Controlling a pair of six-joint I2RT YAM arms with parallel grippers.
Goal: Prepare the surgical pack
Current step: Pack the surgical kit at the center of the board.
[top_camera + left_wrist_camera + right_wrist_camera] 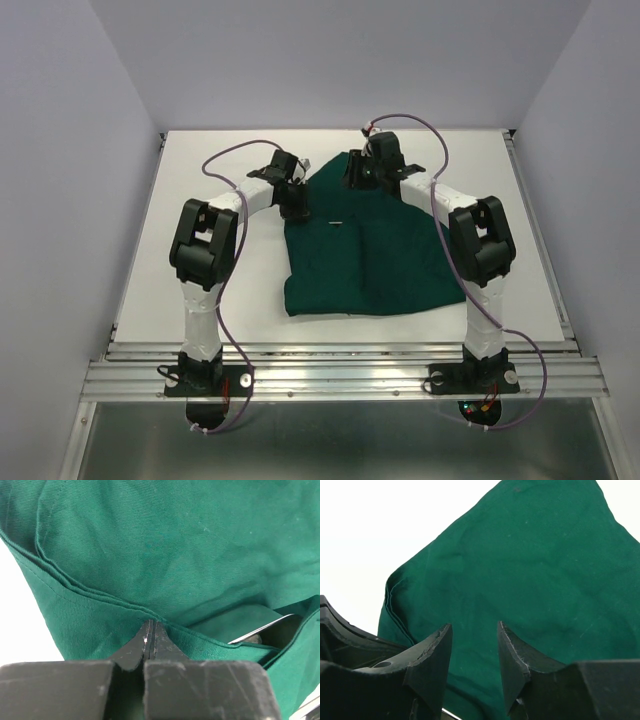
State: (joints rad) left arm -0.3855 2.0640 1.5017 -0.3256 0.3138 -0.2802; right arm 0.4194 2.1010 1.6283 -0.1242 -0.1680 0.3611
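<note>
One green drape [365, 260] lies beneath both grippers. The left gripper [151, 632] is pressed shut at a hem, though I cannot tell whether it nips cloth. Just right of it, one steel edge [260, 631] peeks from a fold, mostly hidden. The right gripper [475, 650] stands half open and empty, with drape beyond its tips.

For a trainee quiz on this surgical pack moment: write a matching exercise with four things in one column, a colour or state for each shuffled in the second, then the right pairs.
Things
1. left pincer
2. right pincer
3. drape
4. shiny steel edge

States
A. peeking out from under a fold
B. jaws apart, nothing between them
C. dark green, folded over itself
D. shut on the cloth's hem

Pairs: 1-D, 2-B, 3-C, 4-A
</note>
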